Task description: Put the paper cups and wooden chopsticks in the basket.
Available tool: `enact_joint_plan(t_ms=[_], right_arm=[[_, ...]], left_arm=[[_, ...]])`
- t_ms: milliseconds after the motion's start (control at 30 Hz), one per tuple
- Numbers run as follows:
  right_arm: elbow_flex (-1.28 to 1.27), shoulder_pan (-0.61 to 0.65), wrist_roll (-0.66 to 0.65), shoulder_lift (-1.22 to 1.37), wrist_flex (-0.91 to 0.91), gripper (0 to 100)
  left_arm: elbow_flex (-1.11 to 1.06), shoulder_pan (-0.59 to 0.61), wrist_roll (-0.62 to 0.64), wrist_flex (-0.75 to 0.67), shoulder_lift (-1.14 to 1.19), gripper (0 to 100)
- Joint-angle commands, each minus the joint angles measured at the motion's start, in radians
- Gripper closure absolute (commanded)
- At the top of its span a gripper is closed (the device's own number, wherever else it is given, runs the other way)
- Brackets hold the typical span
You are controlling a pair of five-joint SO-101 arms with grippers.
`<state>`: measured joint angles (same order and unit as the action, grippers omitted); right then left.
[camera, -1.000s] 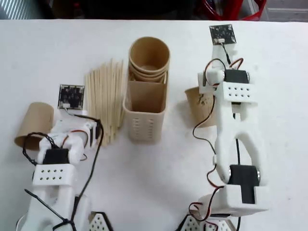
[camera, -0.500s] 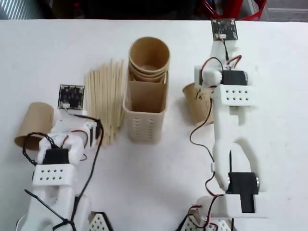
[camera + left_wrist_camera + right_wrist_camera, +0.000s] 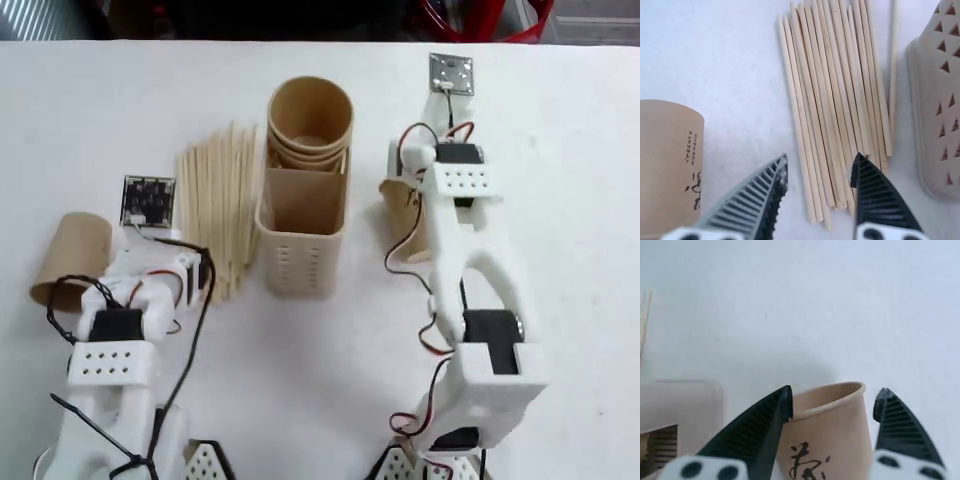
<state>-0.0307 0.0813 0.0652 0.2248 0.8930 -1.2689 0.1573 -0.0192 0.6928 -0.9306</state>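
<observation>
Straddling a cup (image 3: pixel 827 435), the right gripper (image 3: pixel 832 402) held its jaws wide, one to each side of the rim; whether they touched it I could not tell. That cup sat on the table (image 3: pixel 570 130) just right of the basket (image 3: pixel 300 250), whose far compartment held stacked cups (image 3: pixel 310 115). Chopsticks (image 3: pixel 215 205) lay fanned just left of the basket. The left gripper (image 3: pixel 817 172) hung over their near ends, jaws wide, holding nothing. Another cup (image 3: pixel 70 255) lay on its side farther left.
</observation>
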Motion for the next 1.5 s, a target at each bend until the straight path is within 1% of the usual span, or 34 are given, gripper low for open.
enact_joint_plan(t_ms=[0,167,333,400,567,600,700,767,933,1033,1233,1333,1467], right_arm=[[0.117,-0.013,0.006,0.024,0.124,74.1],[0.224,-0.016,0.005,0.081,0.351,74.1],[0.281,-0.041,0.005,0.119,0.472,74.8],[0.293,-0.065,0.005,0.125,0.506,78.8],[0.296,-0.137,0.005,0.130,0.515,90.1],[0.296,-0.150,-0.009,0.130,0.516,91.7],[0.298,-0.177,-0.120,0.120,0.547,95.6],[0.319,-0.193,-0.163,0.108,0.584,97.8],[0.422,-0.220,-0.249,-0.018,0.708,98.2],[0.470,-0.220,-0.250,-0.130,0.742,98.2],[0.485,-0.214,-0.247,-0.406,0.743,98.2],[0.485,-0.162,-0.245,-0.522,0.740,98.2],[0.486,-0.050,-0.245,-0.625,0.740,98.2]], left_arm=[[0.008,-0.005,0.002,-0.021,-0.016,79],[0.008,-0.005,0.002,-0.021,-0.016,79],[0.008,-0.005,0.002,-0.021,-0.016,79],[0.008,-0.005,0.002,-0.021,-0.016,79],[0.008,-0.005,0.002,-0.021,-0.016,79],[0.008,-0.005,0.002,-0.021,-0.016,79],[0.008,-0.005,0.002,-0.021,-0.016,79],[0.008,-0.005,0.002,-0.021,-0.016,79],[0.008,-0.005,0.002,-0.021,-0.016,79],[0.008,-0.005,0.002,-0.021,-0.016,79],[0.008,-0.005,0.002,-0.021,-0.016,79],[0.008,-0.004,0.002,-0.021,-0.016,79],[0.009,-0.004,0.002,-0.021,-0.016,79]])
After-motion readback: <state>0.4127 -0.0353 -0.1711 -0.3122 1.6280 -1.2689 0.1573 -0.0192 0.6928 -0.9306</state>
